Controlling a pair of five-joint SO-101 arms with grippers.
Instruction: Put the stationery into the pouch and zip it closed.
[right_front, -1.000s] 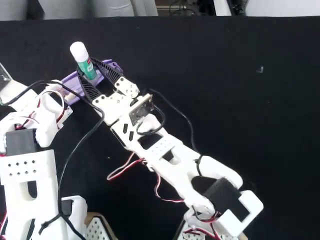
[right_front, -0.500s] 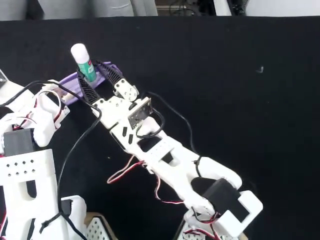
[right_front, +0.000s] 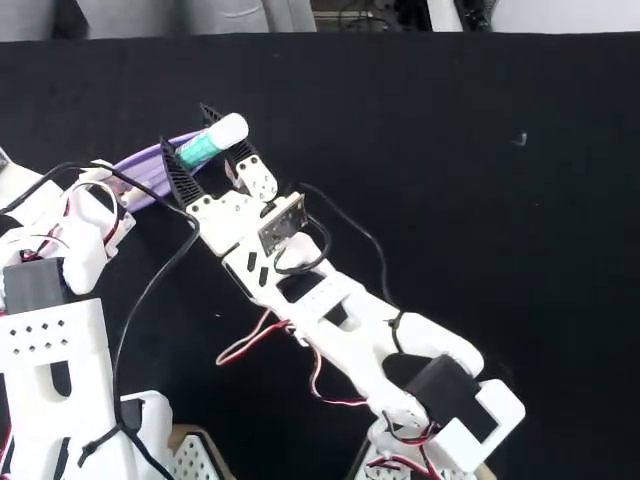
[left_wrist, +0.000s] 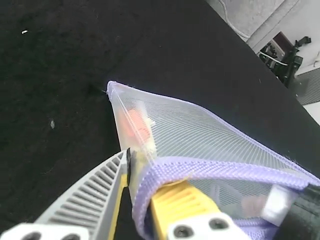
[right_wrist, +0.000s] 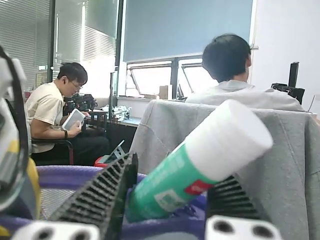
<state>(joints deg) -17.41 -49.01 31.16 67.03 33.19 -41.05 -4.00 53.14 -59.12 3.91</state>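
A green glue stick (right_front: 212, 140) with a white cap leans steeply between the black fingers of my right gripper (right_front: 190, 135). Its lower end dips into the mouth of the purple mesh pouch (right_front: 150, 165). The right wrist view shows the glue stick (right_wrist: 200, 165) tipped over one black finger (right_wrist: 107, 197), the jaws standing apart, and the pouch's purple rim (right_wrist: 70, 175) below. My left gripper (left_wrist: 135, 167) is shut on the pouch (left_wrist: 210, 145) at its zip edge. Something orange (left_wrist: 134, 125) lies inside. From above, the left gripper (right_front: 105, 182) sits at the pouch's near end.
The black table (right_front: 450, 150) stretches free to the right and behind the pouch. Cables (right_front: 150, 290) trail between the two arms. The right arm's body (right_front: 330, 310) crosses the table's middle diagonally.
The glue stick stood upright between the right fingers; now it has tipped over to the right, its base lower in the pouch mouth. The right fingers opened about halfway. The left arm barely moved.
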